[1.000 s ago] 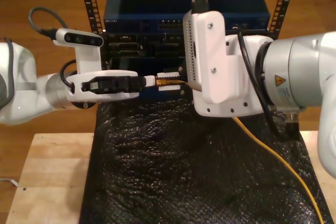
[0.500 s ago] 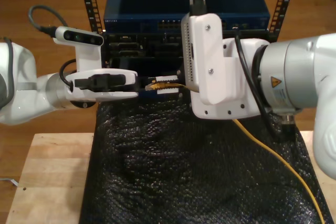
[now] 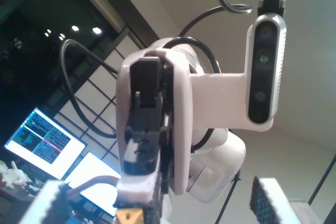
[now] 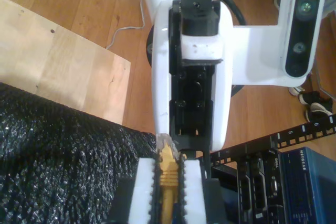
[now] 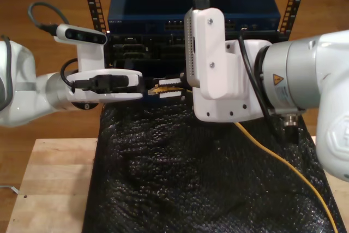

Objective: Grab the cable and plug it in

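Note:
The yellow cable [image 5: 283, 159] runs from the exterior view's lower right across the black mat up to my second gripper [image 5: 172, 84]. That gripper is shut on the cable just behind its plug [image 5: 159, 84]. The second wrist view shows the yellow cable [image 4: 168, 177] pinched between the pads of my second gripper [image 4: 168, 163], its clear tip at the other gripper's jaws. My first gripper [image 5: 146, 87] reaches in from the exterior view's left, facing the plug. In the first wrist view my first gripper [image 3: 157, 200] is open, fingers wide apart, around the plug [image 3: 128, 216].
A rack holding a blue network unit [image 5: 185, 12] and dark port panels [image 5: 131, 47] stands right behind both grippers. A black bubble mat [image 5: 191, 178] covers the wooden table [image 5: 49, 184]. Thick black robot cables hang at the second arm.
My second arm has slid toward the exterior view's left, carrying the plug up to my first gripper. My first arm has risen slightly.

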Controlling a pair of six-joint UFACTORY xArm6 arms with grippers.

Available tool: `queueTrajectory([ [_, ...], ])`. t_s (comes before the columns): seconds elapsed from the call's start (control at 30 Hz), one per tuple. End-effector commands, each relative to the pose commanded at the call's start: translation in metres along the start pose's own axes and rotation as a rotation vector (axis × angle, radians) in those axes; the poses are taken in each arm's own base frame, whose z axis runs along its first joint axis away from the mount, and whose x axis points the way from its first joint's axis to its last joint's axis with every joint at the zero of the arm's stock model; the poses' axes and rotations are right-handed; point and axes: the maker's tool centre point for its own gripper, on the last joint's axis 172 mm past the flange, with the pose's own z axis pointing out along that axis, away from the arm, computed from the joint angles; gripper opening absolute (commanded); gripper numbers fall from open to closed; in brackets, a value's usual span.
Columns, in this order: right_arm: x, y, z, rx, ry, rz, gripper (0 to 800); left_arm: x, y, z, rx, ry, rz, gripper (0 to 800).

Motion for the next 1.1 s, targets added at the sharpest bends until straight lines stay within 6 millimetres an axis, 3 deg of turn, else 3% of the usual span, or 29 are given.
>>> queueTrajectory([
  [0.3,-0.004,-0.030,0.012,0.115,0.003,0.029,0,0.016,-0.010,-0.009,0.105,-0.023,0.055,798],
  [0.43,-0.019,-0.037,0.012,0.146,-0.015,0.063,0,0.030,-0.016,-0.021,0.186,-0.031,0.099,798],
  [0.77,-0.075,-0.039,-0.004,0.174,-0.088,0.188,0,0.058,-0.003,-0.038,0.304,-0.066,0.202,798],
  [1.1,-0.127,-0.030,-0.019,0.132,-0.177,0.314,0,0.039,0.009,-0.056,0.446,-0.242,0.198,798],
])
